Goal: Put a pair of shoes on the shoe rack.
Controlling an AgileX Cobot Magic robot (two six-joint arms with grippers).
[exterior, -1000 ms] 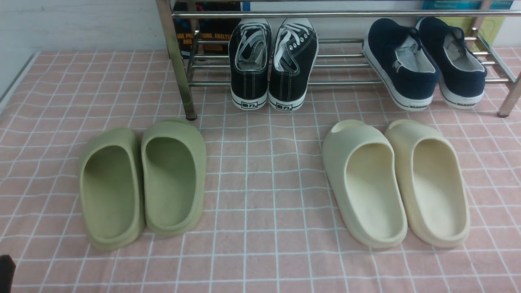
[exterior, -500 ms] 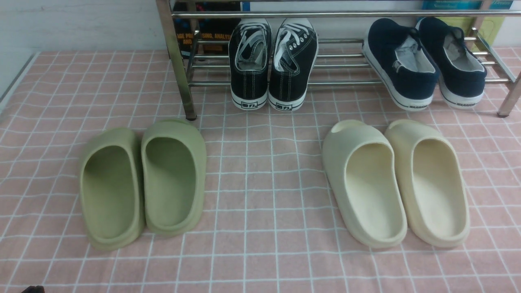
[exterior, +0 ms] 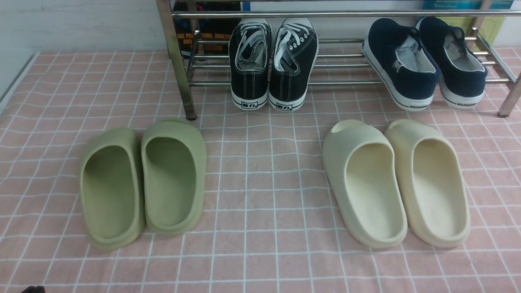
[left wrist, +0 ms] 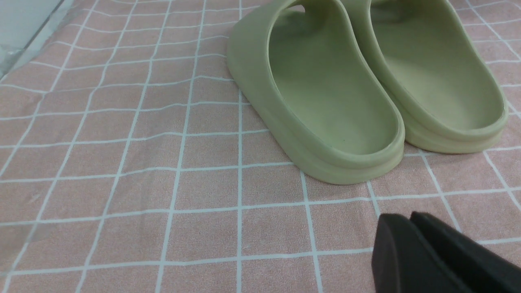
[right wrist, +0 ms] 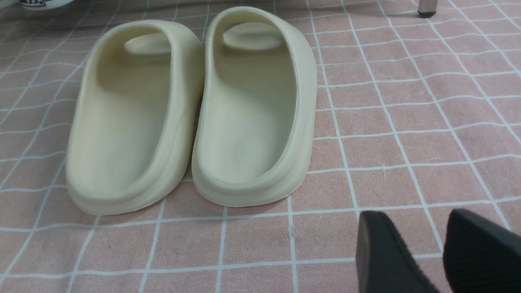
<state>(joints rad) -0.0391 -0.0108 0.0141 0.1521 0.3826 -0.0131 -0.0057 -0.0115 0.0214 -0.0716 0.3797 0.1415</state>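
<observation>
The two black canvas sneakers (exterior: 249,61) (exterior: 294,61) with white laces stand side by side on the chrome shoe rack (exterior: 346,83), toes in, heels over its front tube. My left gripper (left wrist: 407,217) is shut and empty, low over the pink checked cloth just in front of the green slides (left wrist: 325,93). Only a dark sliver of it shows in the front view (exterior: 32,289). My right gripper (right wrist: 419,217) is open and empty, low over the cloth beside the cream slides (right wrist: 252,114). Both grippers are far from the sneakers.
A pair of navy slip-ons (exterior: 399,65) sits on the rack's right part. Green slides (exterior: 142,179) lie at front left, cream slides (exterior: 395,179) at front right. Rack legs (exterior: 179,61) (exterior: 508,97) stand on the cloth. A wall edge (exterior: 16,77) runs along the left.
The dark tip of my left gripper at the front view's bottom left corner has dropped almost out of the picture. The shoes and slides have not moved.
</observation>
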